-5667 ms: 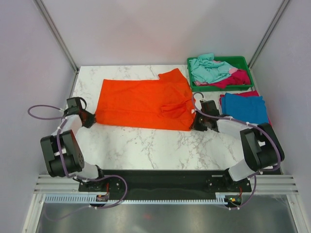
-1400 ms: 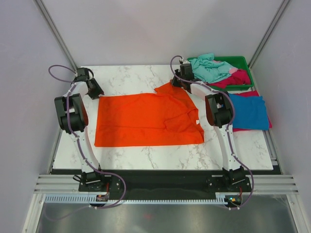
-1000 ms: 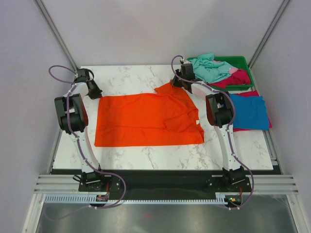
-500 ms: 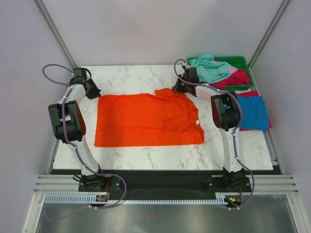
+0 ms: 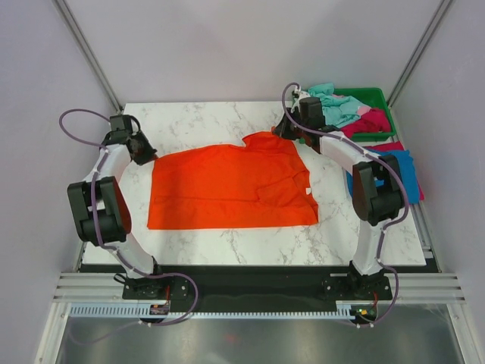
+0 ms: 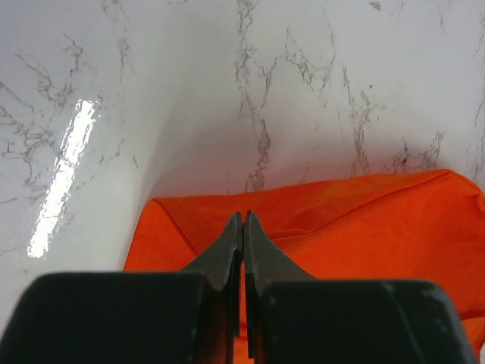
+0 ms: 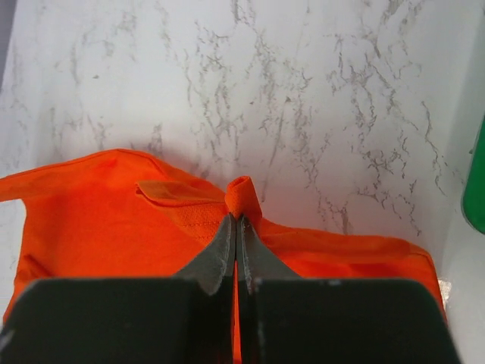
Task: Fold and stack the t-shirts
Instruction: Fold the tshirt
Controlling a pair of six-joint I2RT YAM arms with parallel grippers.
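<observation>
orange t-shirt (image 5: 231, 186) spread flat mid-bench (image 5: 197, 117), its far edge at both claws; left claw (image 6: 242, 220) fingers together, pinching the shirt's far-left corner; right claw (image 7: 234, 221) clamped on a small raised fold of orange cloth at the far-right edge; blue t-shirt (image 5: 407, 163) lies folded at the bench's right edge; teal t-shirt (image 5: 333, 106) and magenta-pink t-shirt (image 5: 369, 121) heaped in green tray (image 5: 379, 94), far-right corner

Both arms have swung from the near edge of the orange t-shirt (image 5: 227, 186) out to its far edge; it has slid toward the bases, left gripper (image 6: 242, 227) and right gripper (image 7: 236, 221) now pinching far corners
</observation>
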